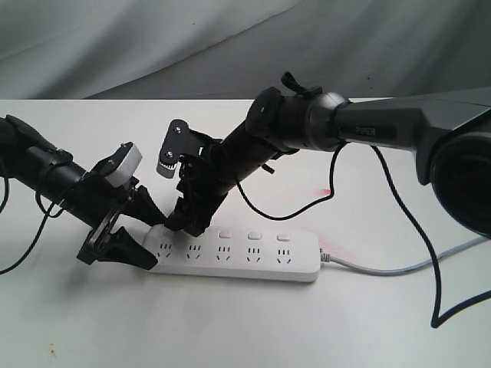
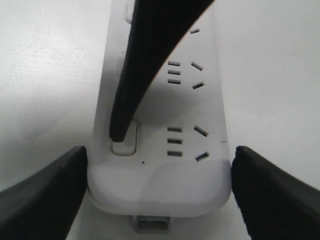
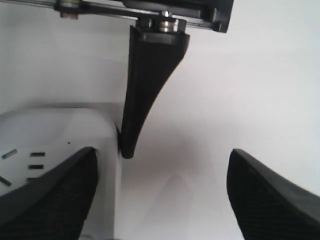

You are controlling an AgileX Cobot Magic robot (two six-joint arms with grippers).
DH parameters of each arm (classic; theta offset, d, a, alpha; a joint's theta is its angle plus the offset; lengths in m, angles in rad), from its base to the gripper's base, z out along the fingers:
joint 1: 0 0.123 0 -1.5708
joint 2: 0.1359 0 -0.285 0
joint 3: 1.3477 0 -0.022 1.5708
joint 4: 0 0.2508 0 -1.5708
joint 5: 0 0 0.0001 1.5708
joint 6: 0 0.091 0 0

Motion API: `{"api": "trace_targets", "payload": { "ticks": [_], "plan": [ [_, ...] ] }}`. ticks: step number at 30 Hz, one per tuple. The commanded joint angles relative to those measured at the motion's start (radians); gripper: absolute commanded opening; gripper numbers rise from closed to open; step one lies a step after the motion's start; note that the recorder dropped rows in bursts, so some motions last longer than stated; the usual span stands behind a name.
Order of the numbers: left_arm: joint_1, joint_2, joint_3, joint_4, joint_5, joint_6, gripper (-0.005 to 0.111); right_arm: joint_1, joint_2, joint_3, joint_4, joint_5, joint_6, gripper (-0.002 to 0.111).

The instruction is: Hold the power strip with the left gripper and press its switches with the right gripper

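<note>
The white power strip point(image 1: 253, 264) lies flat on the white table, its grey cord point(image 1: 399, 268) leaving at the right end. My left gripper point(image 1: 147, 234) straddles the strip's left end; in the left wrist view its two black fingers touch both long sides of the power strip point(image 2: 160, 185). My right gripper point(image 1: 184, 218), on the PIPER arm, reaches down onto the same end. One of its fingers point(image 2: 145, 60) rests its tip on the end switch point(image 2: 125, 145). In the right wrist view the right gripper point(image 3: 162, 152) is wide open, beside the left gripper's finger point(image 3: 145, 90). Three more switches point(image 1: 255, 234) show.
A loose black cable point(image 1: 414, 230) hangs from the right arm and loops over the table at the right. Faint pink stains point(image 1: 325, 192) mark the tabletop behind the strip. A grey cloth backdrop point(image 1: 153, 38) stands behind the table.
</note>
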Motion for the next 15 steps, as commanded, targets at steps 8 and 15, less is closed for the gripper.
{"api": "trace_targets", "payload": {
  "ticks": [8,15],
  "plan": [
    [0.001,0.014,0.002,0.034,-0.043,0.001,0.049,0.018,0.035,0.002,-0.075,-0.011,0.005,0.067],
    [0.001,0.014,0.002,0.034,-0.043,0.001,0.049,0.04,0.037,0.002,-0.103,-0.024,0.014,0.067]
  ]
}}
